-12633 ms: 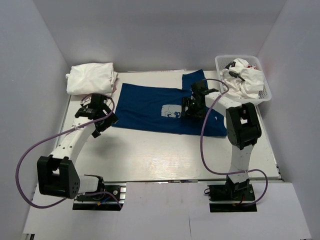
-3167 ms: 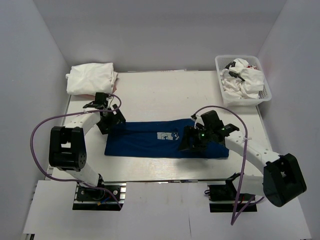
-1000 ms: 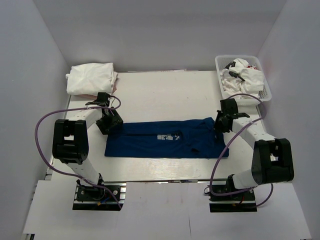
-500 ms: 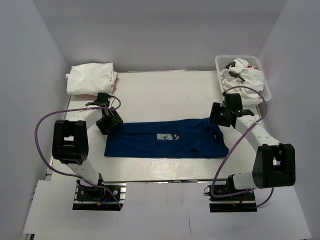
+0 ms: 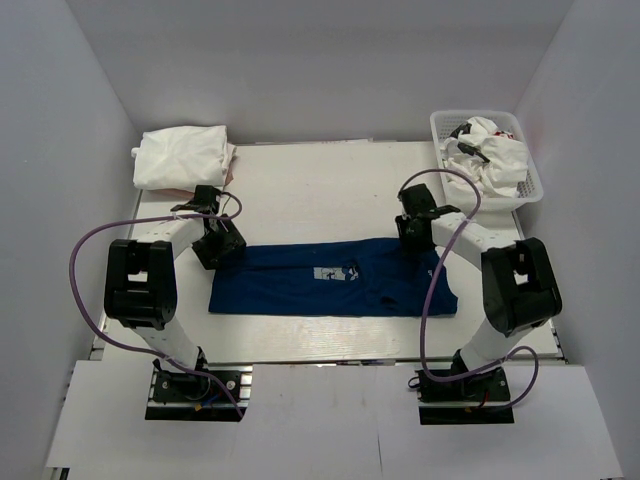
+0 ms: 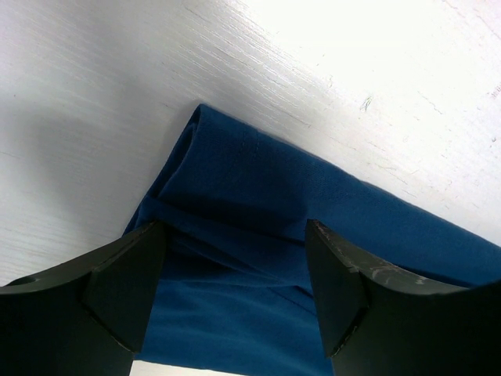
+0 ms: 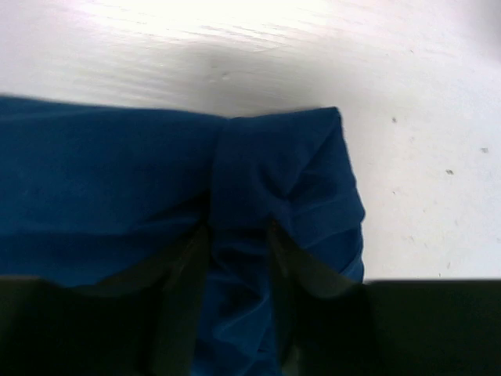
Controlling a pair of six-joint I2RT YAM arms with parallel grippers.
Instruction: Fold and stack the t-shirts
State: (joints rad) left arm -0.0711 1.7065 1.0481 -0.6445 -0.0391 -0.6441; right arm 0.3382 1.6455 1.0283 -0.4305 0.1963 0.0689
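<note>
From above, found the navy t-shirt folded into a long strip lying left to right across the middle of the table, with a small pale print facing up near the centre. Noted the left gripper low over the strip's far left corner and the right gripper at its far right corner. Spotted a folded white t-shirt at the far left corner of the table, well apart from the strip, and crumpled white t-shirts heaped in a basket at the far right corner.

Through the left wrist camera, saw the left gripper spread wide, fingers set to either side of the navy t-shirt at its folded corner, layered edges showing between them, clamping nothing. Saw bare table beyond that corner.

Through the right wrist camera, saw the right gripper partly open, fingers dark and blurred, straddling a raised pleat of the navy t-shirt close to the strip's end corner. Could not tell a pinch from a mere touch there. Saw pale table past the cloth's edge.
</note>
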